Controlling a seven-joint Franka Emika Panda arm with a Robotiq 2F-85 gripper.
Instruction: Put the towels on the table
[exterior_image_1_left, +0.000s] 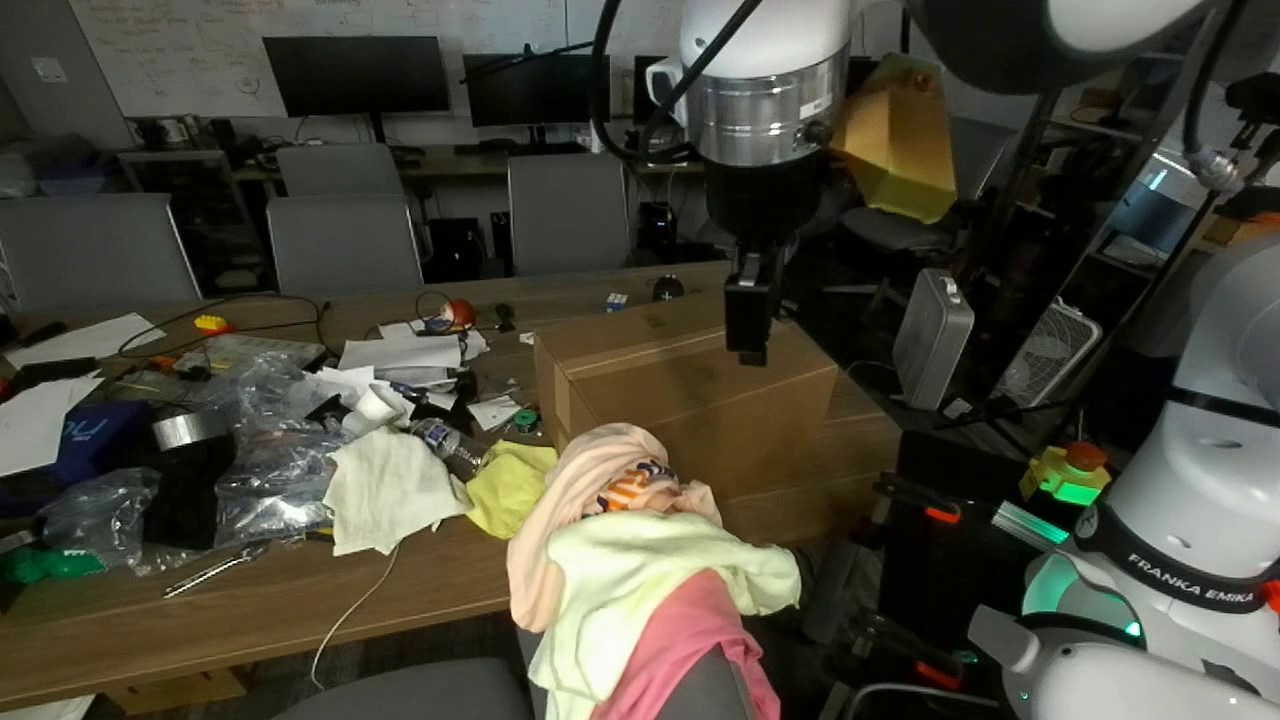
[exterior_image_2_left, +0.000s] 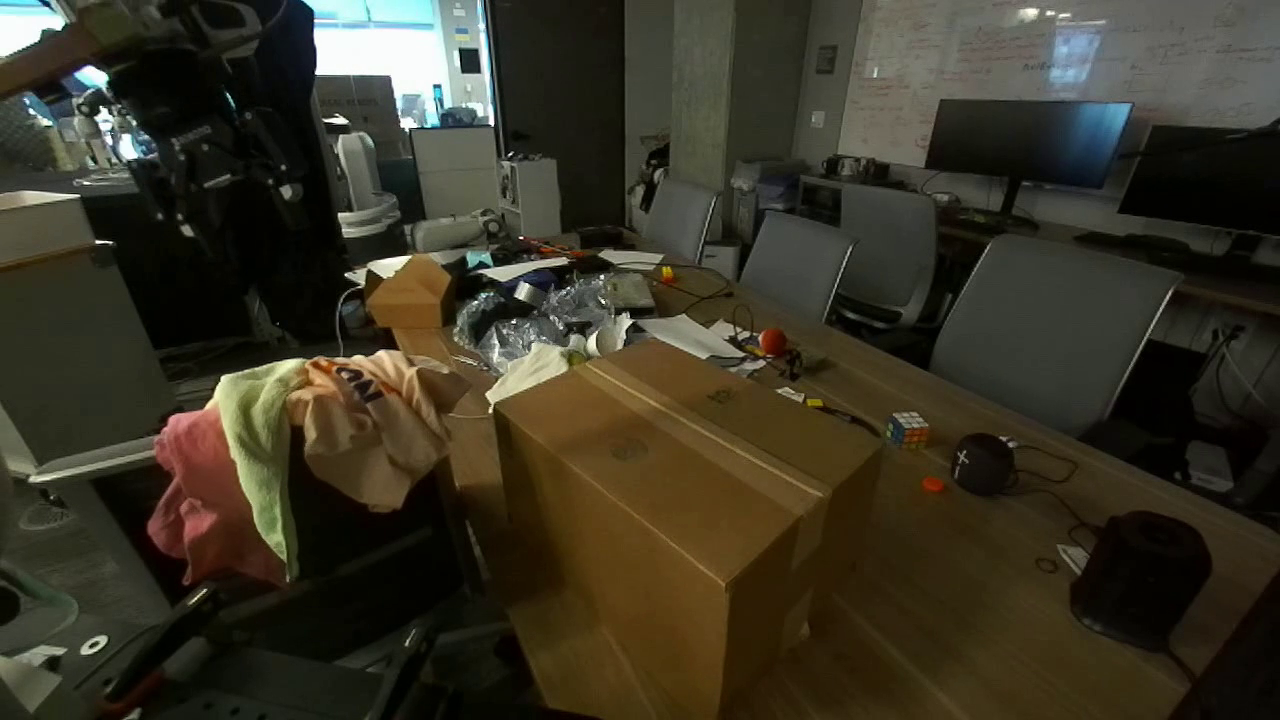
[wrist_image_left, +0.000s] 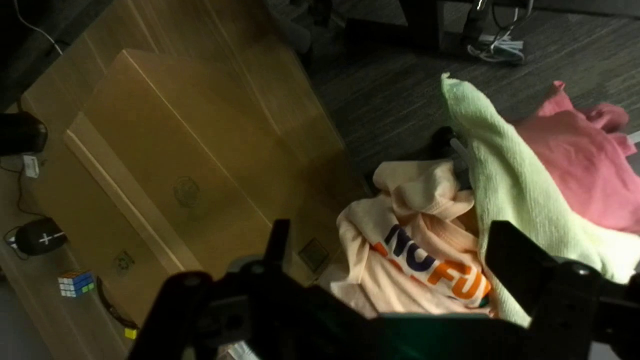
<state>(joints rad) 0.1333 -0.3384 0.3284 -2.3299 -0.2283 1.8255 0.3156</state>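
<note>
A peach cloth with lettering, a pale green towel and a pink cloth hang in a pile over a chair back beside the table. In the wrist view the peach cloth, green towel and pink cloth lie below and to the right. A white towel and a yellow cloth lie on the table. My gripper is open and empty, with its fingers wide apart. It is high above the pile, touching nothing, in both exterior views.
A large closed cardboard box stands on the table close to the pile. Plastic bags, papers and small items clutter the far part of the table. A Rubik's cube and speakers stand beyond the box.
</note>
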